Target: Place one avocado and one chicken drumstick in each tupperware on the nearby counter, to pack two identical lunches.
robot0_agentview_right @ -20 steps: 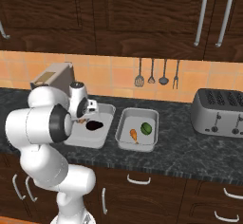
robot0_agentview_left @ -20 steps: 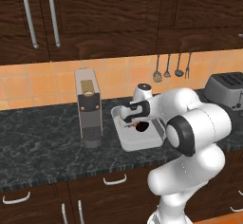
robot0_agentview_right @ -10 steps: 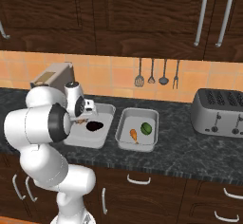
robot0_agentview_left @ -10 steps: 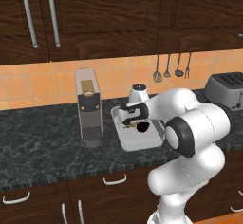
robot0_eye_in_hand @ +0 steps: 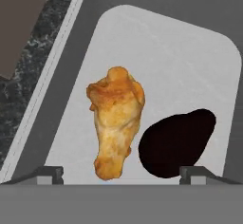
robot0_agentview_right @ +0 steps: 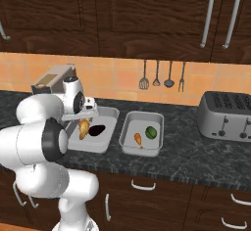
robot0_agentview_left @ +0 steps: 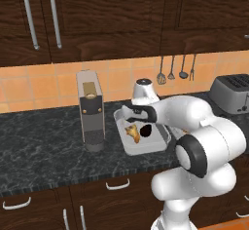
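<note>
Jaws of the end effector point(robot0_eye_in_hand: 121, 172) stand apart above the golden-brown chicken drumstick point(robot0_eye_in_hand: 115, 126), lying beside the dark avocado point(robot0_eye_in_hand: 176, 143) in the grey rectangular tupperware point(robot0_eye_in_hand: 161, 47); best lift straight up, clear of both.

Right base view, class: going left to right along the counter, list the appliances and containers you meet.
Coffee machine → tupperware with a drumstick and a dark avocado → tupperware with a drumstick and a green avocado → toaster.
</note>
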### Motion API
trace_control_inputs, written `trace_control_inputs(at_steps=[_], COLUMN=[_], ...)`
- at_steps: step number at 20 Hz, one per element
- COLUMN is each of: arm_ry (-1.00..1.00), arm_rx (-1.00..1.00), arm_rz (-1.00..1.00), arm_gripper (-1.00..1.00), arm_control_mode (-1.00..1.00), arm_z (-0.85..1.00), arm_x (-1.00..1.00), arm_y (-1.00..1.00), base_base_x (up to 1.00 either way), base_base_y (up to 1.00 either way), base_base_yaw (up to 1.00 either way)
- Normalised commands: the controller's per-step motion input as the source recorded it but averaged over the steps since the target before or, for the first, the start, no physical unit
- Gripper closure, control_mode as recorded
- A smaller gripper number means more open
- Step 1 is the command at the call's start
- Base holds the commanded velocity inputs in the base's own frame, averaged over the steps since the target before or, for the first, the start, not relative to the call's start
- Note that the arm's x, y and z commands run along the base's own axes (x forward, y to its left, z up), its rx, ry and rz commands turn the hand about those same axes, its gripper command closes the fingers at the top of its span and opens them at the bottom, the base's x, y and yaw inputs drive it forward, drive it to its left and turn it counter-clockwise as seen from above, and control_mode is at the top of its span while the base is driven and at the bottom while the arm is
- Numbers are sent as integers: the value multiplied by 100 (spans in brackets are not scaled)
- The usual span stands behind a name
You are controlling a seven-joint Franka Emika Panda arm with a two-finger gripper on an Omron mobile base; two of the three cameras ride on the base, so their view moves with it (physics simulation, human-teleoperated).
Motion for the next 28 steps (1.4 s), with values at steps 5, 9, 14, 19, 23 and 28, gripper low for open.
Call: trace_control_inputs(at_steps=[5, 9, 14, 19, 23, 28], arm_ry=[0, 0, 0, -1, -14, -2], arm_rx=[1, 0, 0, 0, 3, 14], arm_rz=[-5, -6, -7, -14, -17, -2], arm_gripper=[-100, -100, -100, -100, -100, -100], arm_control_mode=[-100, -100, -100, -100, -100, -100], arm_z=[19, 27, 29, 44, 88, 66], arm_x=[-100, -100, -83, -26, -22, -32], arm_y=[-23, -29, -22, -44, -15, -16], base_base_x=[0, 0, 0, 0, 0, 0], base_base_y=[0, 0, 0, 0, 0, 0], base_base_yaw=[0, 0, 0, 0, 0, 0])
